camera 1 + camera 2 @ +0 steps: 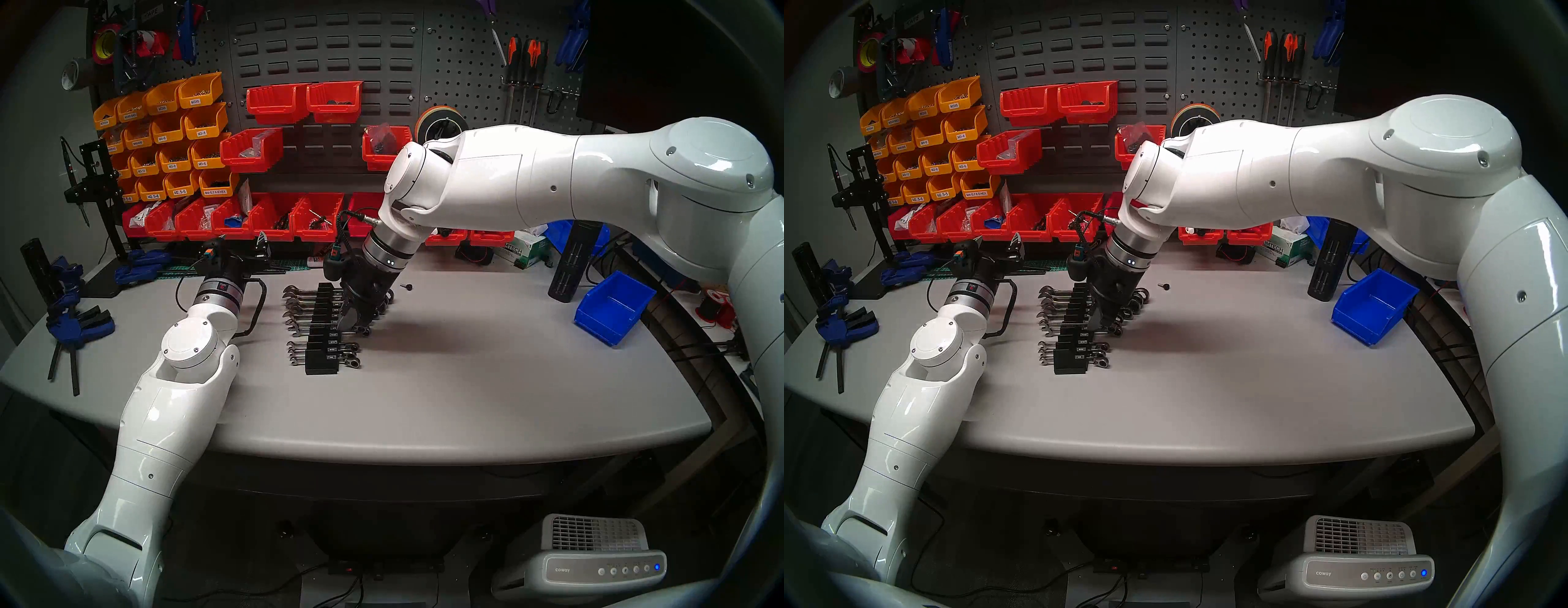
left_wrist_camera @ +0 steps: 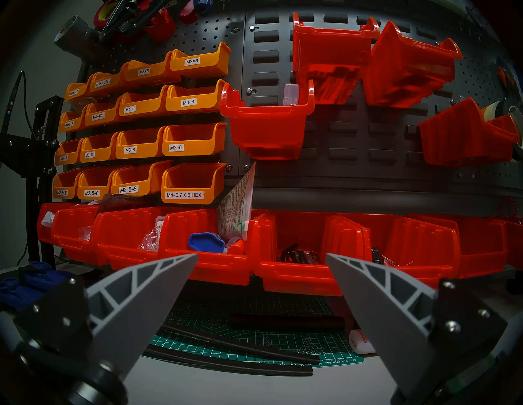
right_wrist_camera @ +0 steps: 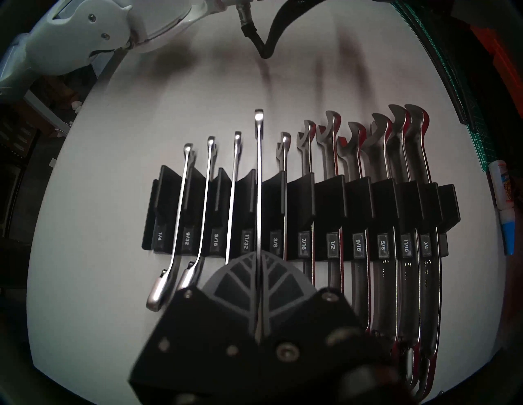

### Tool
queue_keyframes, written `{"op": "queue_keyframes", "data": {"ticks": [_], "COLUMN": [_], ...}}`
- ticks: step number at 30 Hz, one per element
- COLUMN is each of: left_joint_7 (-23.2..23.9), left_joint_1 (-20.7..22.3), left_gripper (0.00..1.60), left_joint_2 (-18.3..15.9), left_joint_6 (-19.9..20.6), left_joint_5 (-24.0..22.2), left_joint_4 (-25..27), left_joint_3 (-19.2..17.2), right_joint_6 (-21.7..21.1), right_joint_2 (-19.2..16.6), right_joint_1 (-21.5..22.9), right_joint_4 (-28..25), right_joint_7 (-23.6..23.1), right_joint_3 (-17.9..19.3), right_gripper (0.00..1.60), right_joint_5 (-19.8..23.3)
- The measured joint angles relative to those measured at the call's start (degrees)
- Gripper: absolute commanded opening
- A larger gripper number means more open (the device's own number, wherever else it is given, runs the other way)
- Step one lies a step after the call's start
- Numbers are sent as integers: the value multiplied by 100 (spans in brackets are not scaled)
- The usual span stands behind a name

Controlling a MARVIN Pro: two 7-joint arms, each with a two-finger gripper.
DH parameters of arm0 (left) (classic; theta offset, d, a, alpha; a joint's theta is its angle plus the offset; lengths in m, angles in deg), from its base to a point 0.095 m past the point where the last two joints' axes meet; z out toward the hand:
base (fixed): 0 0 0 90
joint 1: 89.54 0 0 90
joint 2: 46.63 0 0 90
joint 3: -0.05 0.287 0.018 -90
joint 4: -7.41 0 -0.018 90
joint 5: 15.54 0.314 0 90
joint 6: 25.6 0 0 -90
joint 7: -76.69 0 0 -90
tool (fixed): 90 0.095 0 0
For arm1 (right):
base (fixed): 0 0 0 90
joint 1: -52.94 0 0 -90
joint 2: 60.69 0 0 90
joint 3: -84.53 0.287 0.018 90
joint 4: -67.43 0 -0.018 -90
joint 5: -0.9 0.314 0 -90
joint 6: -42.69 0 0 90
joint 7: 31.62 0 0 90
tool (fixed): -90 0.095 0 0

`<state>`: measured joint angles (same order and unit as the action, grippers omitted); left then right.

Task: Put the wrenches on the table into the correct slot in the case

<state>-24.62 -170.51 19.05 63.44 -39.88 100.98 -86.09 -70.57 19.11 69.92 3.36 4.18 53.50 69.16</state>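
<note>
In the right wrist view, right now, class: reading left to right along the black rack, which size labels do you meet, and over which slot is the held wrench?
On the rack: 1/4 → 9/32 → 5/16 → 11/32 → 3/8 → 7/16 → 1/2 → 9/16 → 5/8 → 11/16 → 3/4. The right gripper holds the wrench over the slot between 11/32 and 3/8.

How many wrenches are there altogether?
11: ten wrenches side by side in the black rack, one wrench gripped by the right pincer over the groove at the 11/32 label. None looks hidden.

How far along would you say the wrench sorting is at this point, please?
Ten wrenches already sit in the black rack. The right gripper is shut on the last wrench, holding it over the groove by the 11/32 label; whether it is seated is unclear. Left to do: release. The left gripper is open, empty.
</note>
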Motion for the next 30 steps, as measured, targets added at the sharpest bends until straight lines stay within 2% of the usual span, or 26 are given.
{"op": "queue_keyframes", "data": {"ticks": [19, 21, 22, 23, 27, 30], "left_joint_7": [0, 0, 0, 0, 0, 0], "left_joint_1": [0, 0, 0, 0, 0, 0], "left_gripper": [160, 160, 160, 160, 160, 160], "left_joint_2": [0, 0, 0, 0, 0, 0], "left_joint_6": [0, 0, 0, 0, 0, 0], "left_joint_5": [0, 0, 0, 0, 0, 0], "left_joint_4": [0, 0, 0, 0, 0, 0], "left_joint_3": [0, 0, 0, 0, 0, 0], "right_joint_6": [-25, -29, -30, -31, -36, -38], "right_joint_2": [65, 66, 66, 66, 65, 63], "right_joint_1": [5, 8, 10, 11, 22, 30], "right_joint_4": [102, 110, 113, 115, 132, 135], "right_joint_7": [-174, -186, -191, -195, -218, -228], "right_joint_3": [-51, -51, -51, -51, -49, -45], "right_gripper": [2, 19, 35, 41, 45, 59], "right_joint_5": [-22, -23, -23, -23, -23, -23]}}
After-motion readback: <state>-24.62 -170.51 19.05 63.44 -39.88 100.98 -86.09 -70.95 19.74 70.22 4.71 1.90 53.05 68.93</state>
